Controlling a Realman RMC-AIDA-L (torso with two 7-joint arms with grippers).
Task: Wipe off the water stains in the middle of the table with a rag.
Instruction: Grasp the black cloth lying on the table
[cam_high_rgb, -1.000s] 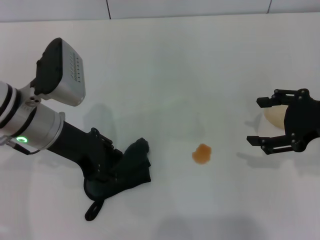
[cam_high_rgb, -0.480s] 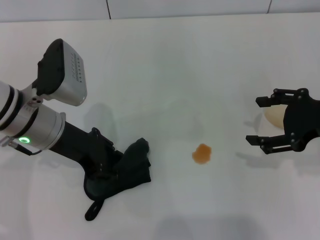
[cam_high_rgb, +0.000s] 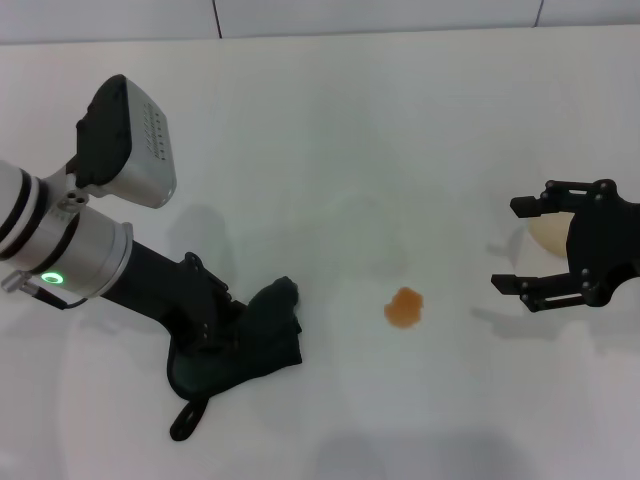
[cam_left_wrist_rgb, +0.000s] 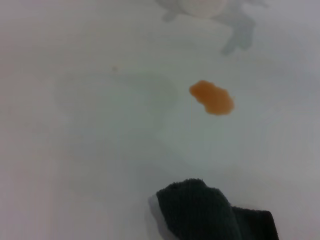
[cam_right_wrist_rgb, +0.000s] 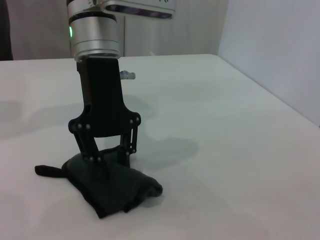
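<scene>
Pressing down on a dark green-black soft folded rag (cam_high_rgb: 245, 345), the left gripper (cam_high_rgb: 215, 335) stands at the near left of the large plain white table (cam_high_rgb: 330, 140), its black fingers (cam_right_wrist_rgb: 95, 155) pinching into the cloth from above. The rag lies bunched flat on the surface, and a small black loop strap (cam_high_rgb: 186, 420) sticks out of it toward the robot. A small orange-brown blot of liquid, roughly round with ragged edges (cam_high_rgb: 404, 306), sits near the table's middle, apart from the rag, between it and the right gripper. The rag does not touch the blot. The right gripper (cam_high_rgb: 528, 245) hovers at the right side, fingers spread wide, holding nothing. A pale rounded object (cam_high_rgb: 550, 232) sits just behind it; can't tell what it is.
</scene>
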